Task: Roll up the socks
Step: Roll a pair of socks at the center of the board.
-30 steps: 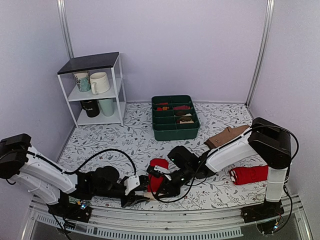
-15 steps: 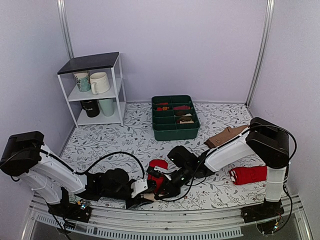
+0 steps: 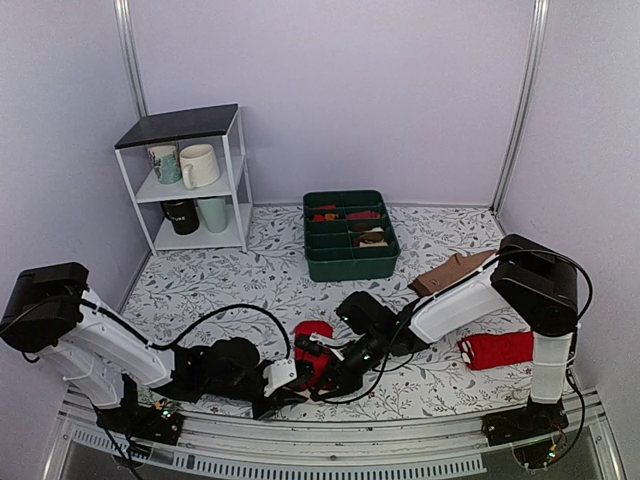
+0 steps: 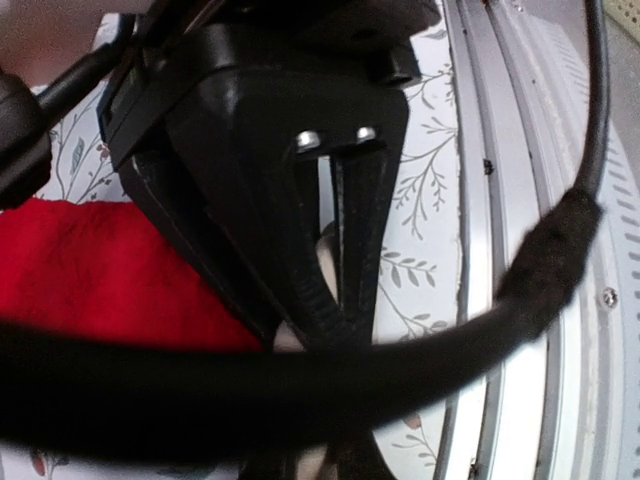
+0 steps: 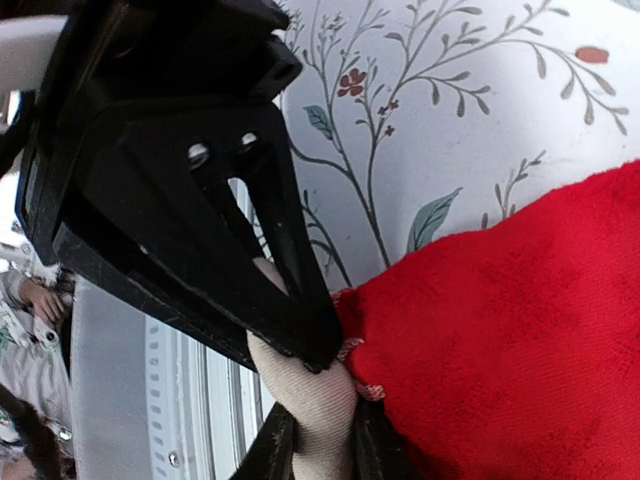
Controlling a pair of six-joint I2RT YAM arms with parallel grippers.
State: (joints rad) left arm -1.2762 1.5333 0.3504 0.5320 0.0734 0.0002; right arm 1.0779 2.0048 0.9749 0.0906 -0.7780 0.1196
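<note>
Left gripper [image 4: 332, 300] and right gripper [image 5: 305, 335] both clamp the socks [image 5: 500, 330] by the beige end, at 6 o'clock, likely to anchor the roll.

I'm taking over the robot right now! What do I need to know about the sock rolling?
The left gripper is shut on the socks, pinching their pale end.
The right gripper is shut on that pale end too.
The socks lie bunched on the table near its front edge, between the two arms.
Done: both grippers have hold of the socks.
Left: finish the roll. How far it has got is hidden by the arms.
</note>
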